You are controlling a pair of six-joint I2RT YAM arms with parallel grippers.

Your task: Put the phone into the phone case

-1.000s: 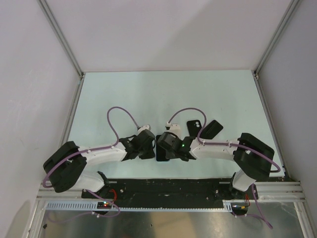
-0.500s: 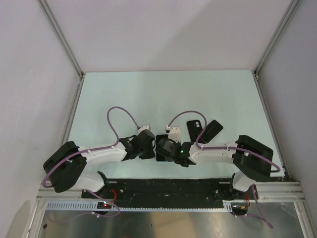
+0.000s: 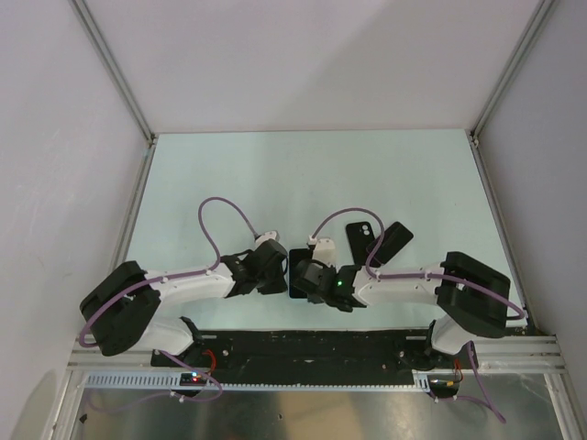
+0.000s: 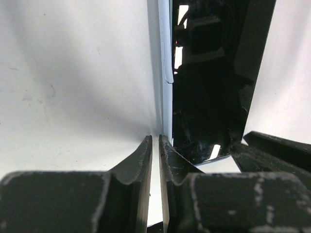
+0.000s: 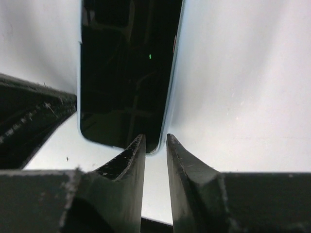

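Observation:
The phone [image 3: 295, 286] is a black slab in a pale blue phone case, lying between my two grippers near the table's front edge. In the left wrist view its rim [image 4: 165, 73] runs straight up to my left gripper [image 4: 155, 141], whose jaws are closed to a thin slit beside the phone's edge. In the right wrist view the phone's screen [image 5: 126, 73] fills the upper left. My right gripper [image 5: 155, 145] has its jaws narrowly apart, with the phone's near corner between the tips. Another black piece, with camera circles, lies behind the right arm.
A second flat black piece [image 3: 394, 240] lies tilted just right of the one with camera circles. Purple cables loop over both arms. Grey walls and metal rails enclose the pale green table [image 3: 275, 174], and a black base rail [image 3: 312, 353] runs along its near edge.
My right wrist has shifted a little toward the near edge and closer in on the phone. The left arm and the phone case have not moved.

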